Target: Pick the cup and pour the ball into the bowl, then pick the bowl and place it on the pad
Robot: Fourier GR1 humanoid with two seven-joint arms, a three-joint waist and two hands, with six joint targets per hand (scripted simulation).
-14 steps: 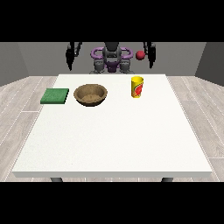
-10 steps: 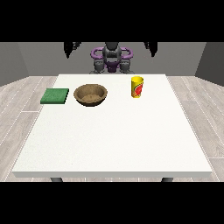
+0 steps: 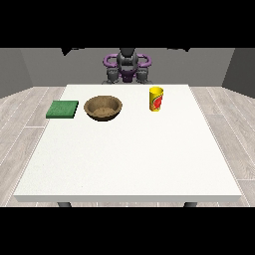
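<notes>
1. Large white counter [image 3: 129,164] filling most of the view, with a pale plank floor [image 3: 20,129] around it and grey walls behind.
2. Far edge, middle: robot torso [image 3: 127,64], grey and dark with purple rings at the shoulders, small at the top of the view.
3. Yellow cup [image 3: 156,99] with a red mark on its side, upright on the far part of the counter, right of centre. Touched by nothing. Contents not to be made out from this angle.
4. Brown bowl [image 3: 103,107], upright and open side up, left of the cup and well apart from it, slightly left of the counter's middle line. Inside looks bare brown.
5. Green square pad [image 3: 63,109], flat near the counter's left edge, just beside the bowl with a narrow strip of white between them; nothing on it.
6. Pad, bowl and cup in a rough row across the far third of the counter.
7. Robot hand at the view's left [image 3: 68,50]: only a dark sliver at the upper edge of the scene, high above the counter and far from all three things. Cannot tell how far open or whether holding anything.
8. Robot hand at the view's right [image 3: 182,49]: likewise a thin dark sliver at the upper edge, above and behind the cup, well clear of it. Cannot tell its state either.
</notes>
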